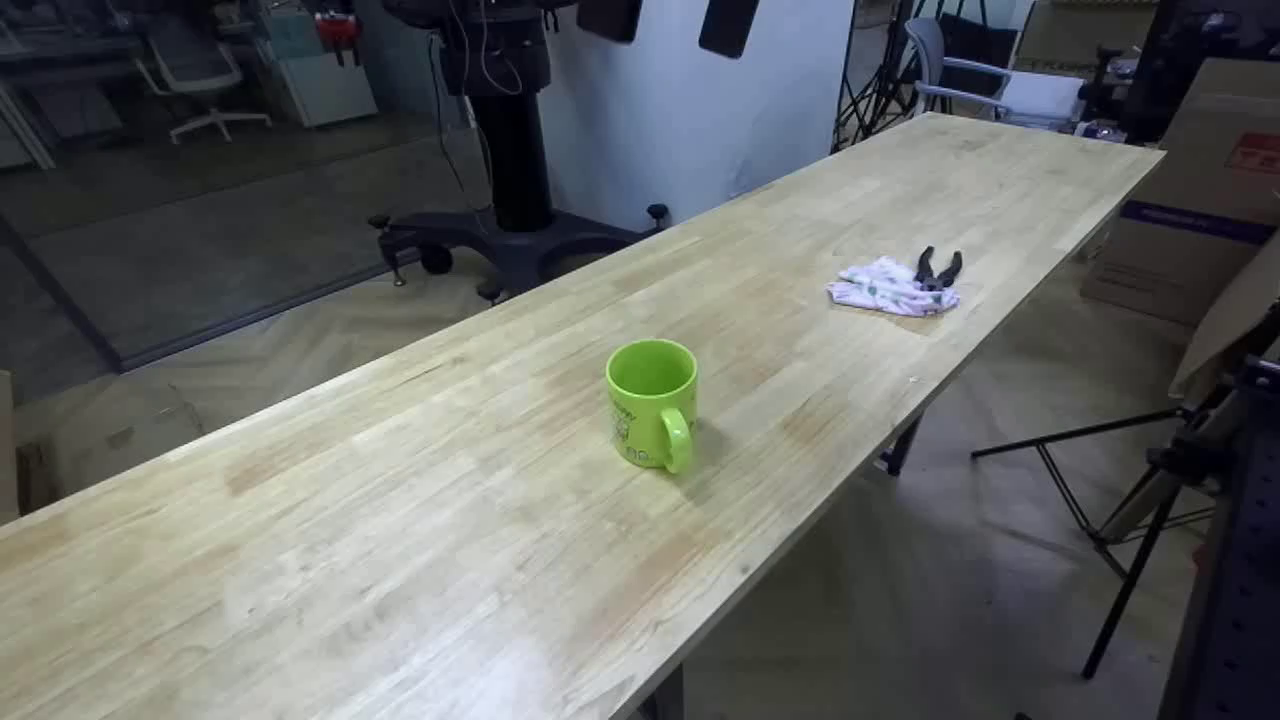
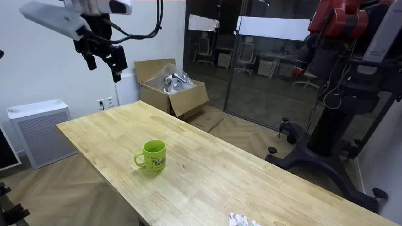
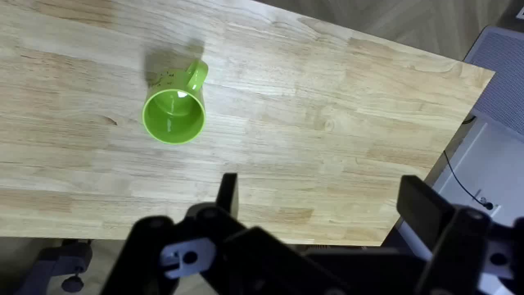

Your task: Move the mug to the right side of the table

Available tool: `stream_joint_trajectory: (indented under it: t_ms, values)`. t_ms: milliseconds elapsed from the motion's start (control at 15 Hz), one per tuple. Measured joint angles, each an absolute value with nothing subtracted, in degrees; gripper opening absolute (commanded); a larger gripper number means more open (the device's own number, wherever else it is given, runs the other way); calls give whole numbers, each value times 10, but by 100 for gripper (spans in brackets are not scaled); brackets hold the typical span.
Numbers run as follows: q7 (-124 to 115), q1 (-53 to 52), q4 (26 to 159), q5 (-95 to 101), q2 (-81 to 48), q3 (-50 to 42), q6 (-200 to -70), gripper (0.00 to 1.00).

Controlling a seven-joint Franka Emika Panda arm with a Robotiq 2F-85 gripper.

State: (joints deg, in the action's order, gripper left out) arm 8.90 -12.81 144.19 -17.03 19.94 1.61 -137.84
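A lime green mug [image 1: 632, 425] stands upright on the long wooden table [image 1: 400, 520]. It also shows in an exterior view [image 2: 156, 158], where its handle points left, toward the table's long edge. In the wrist view the mug [image 3: 174, 119] is at the upper left, and its inside looks empty. My gripper [image 3: 319, 180] is open with nothing between its fingers. It is high above the table and apart from the mug. It shows at the upper left in an exterior view [image 2: 104, 70], and only its dark fingertips show at the top in an exterior view [image 1: 667, 30].
A patterned cloth [image 1: 880, 287] lies on the table with black-handled pliers [image 1: 938, 270] on it. The cloth's edge also shows in an exterior view [image 2: 240, 219]. An open cardboard box [image 2: 157, 99] stands beyond the table end. A wheeled robot base [image 2: 317, 163] stands beside the table.
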Motion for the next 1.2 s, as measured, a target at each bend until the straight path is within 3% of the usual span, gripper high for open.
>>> stream_joint_trajectory:
  t_ms: [1200]
  values:
    - [91,-128,1453,-170,197,16,-1378,100]
